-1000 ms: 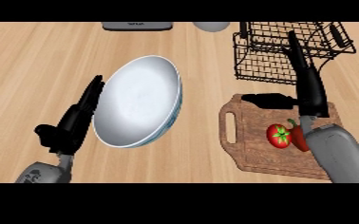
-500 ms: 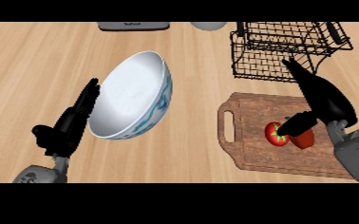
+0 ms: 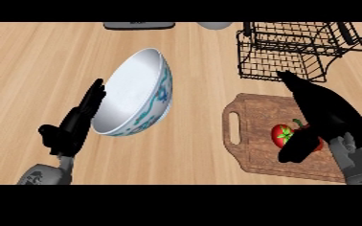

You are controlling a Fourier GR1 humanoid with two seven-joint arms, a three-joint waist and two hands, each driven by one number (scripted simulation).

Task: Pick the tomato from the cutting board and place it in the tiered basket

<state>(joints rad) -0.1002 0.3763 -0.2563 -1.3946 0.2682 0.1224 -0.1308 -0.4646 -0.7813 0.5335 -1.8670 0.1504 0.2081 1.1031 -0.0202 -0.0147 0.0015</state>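
A red tomato point(image 3: 283, 134) with a green stem lies on the wooden cutting board point(image 3: 245, 124) at the lower right. My right hand point(image 3: 322, 110) hovers over it. Its fingers stretch straight toward the far left and its thumb point(image 3: 297, 148) hangs down on the tomato's near right side, so the hand covers part of the tomato. The hand is open and nothing is held in it. The black wire tiered basket point(image 3: 297, 48) stands just behind the board. My left hand point(image 3: 76, 123) rests open at the lower left, fingers up.
A large white bowl point(image 3: 134, 93) with a blue-green pattern sits tilted on the counter, right beside my left hand. A dark grey object point(image 3: 139, 25) and a pale round object point(image 3: 214, 26) lie at the counter's far edge.
My right hand has swung down from pointing upright near the basket to lie low over the tomato, thumb dropping beside it. The left hand has stayed beside the bowl.
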